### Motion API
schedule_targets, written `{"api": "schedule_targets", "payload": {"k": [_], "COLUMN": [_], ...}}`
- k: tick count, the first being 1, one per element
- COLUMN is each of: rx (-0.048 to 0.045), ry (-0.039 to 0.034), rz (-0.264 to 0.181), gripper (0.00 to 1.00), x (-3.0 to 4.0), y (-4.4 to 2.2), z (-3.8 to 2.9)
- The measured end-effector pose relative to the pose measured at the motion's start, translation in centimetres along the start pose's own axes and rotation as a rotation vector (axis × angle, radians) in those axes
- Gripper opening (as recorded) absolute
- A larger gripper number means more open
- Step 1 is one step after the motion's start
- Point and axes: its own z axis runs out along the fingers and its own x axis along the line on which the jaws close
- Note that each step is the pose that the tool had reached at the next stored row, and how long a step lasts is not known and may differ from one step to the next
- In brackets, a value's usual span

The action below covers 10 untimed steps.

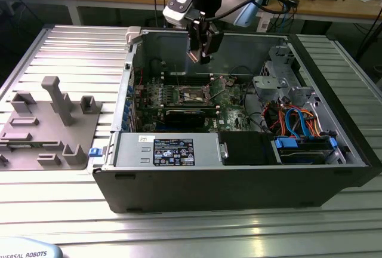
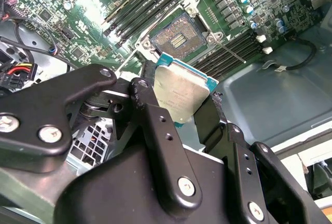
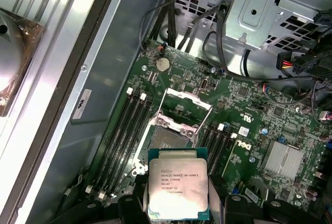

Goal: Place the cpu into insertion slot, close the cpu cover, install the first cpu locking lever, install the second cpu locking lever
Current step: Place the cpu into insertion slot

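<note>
My gripper point(image 1: 201, 55) hangs inside the open computer case, above the green circuit board. It is shut on the cpu point(image 3: 178, 182), a flat square chip with a silver-grey top, which both wrist views show pinched by its edges between the two black fingers point(image 2: 148, 105). The cpu point(image 2: 181, 92) is in the air and a little tilted. Below it the insertion slot point(image 3: 168, 140) lies bare, a dark square recess point(image 2: 179, 36) with a silvery rim. The cpu cover point(image 3: 189, 99) stands swung up on its hinge. Two thin locking levers point(image 2: 231, 53) stick out beside the slot.
Long black memory slots point(image 3: 122, 130) flank the insertion slot on both sides. A metal drive cage point(image 3: 270, 11) and bundled cables point(image 1: 292, 117) sit on the exterior view's right. The case wall point(image 1: 239, 186) surrounds the board. A grey fixture point(image 1: 51, 126) lies on the table at the exterior view's left.
</note>
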Motion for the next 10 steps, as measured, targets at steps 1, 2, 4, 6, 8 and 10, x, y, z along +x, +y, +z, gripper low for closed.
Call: {"api": "schedule_targets", "payload": {"k": [1,2,4,6,8,10], "rx": [0.0000,0.0000,-0.0001,-0.0001,-0.0001,-0.0001], "ry": [-0.0003,-0.0005,-0.0009,-0.0012,-0.0015,-0.0019], "rz": [0.004,0.008,0.016,0.022,0.027,0.032], "gripper": [0.54,0.54,0.54,0.54,0.54,0.54], "x": [0.00,0.00,0.00,0.00,0.00,0.00], "y": [0.00,0.00,0.00,0.00,0.00,0.00], "z": [0.00,0.01,0.01,0.02,0.03,0.04]}}
